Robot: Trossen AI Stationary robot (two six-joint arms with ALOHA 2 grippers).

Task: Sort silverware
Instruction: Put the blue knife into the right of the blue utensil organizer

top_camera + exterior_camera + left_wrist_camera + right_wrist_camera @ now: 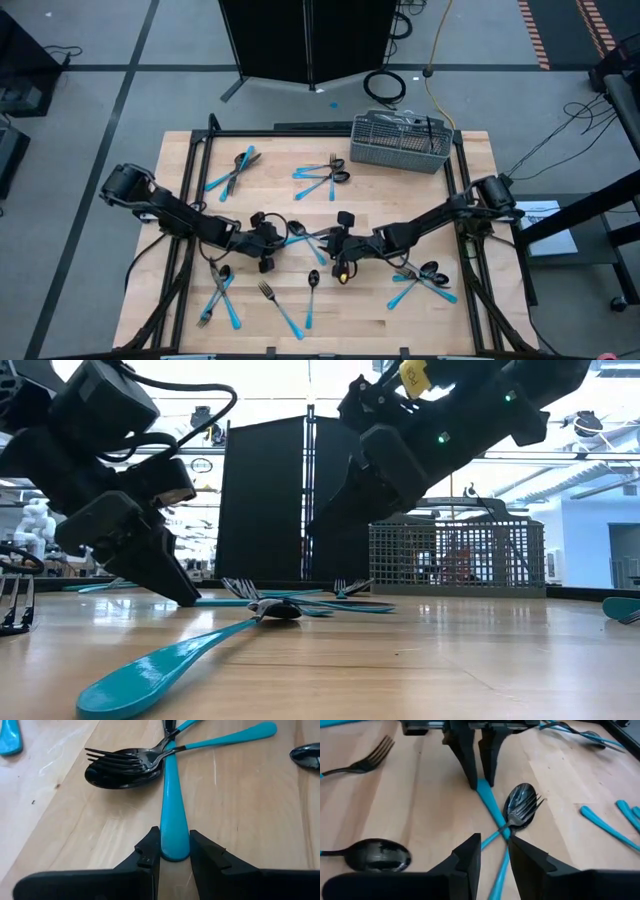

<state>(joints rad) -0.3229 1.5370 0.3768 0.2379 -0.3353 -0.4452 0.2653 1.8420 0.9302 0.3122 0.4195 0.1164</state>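
Note:
At the table's middle, three pieces of silverware lie crossed: a dark fork [117, 759] resting on a dark spoon's bowl [117, 777], and a third piece seen only as a light-blue handle [174, 795]. My left gripper [175, 852] [268, 240] is shut on that handle's free end. My right gripper [495, 851] [335, 243] faces it, raised above the table in the low view. Its fingers stand a little apart, above and on either side of the fork's blue handle [501, 870]. The head of the held piece is hidden. My left gripper pinches the rounded free end of the blue handle [175, 845] between its two fingers, one on each long edge. The fingers [470, 765] slant down from the table's left side and lie along the handle. The handle lies on the wood, its far part crossing the fork and spoon.
A grey wire-mesh basket [400, 142] stands at the far edge. More blue-handled silverware lies in groups at the far left [232, 170], far middle [325, 178], near right [425, 278] and near left [220, 295]. A spoon [312, 290] lies near the front.

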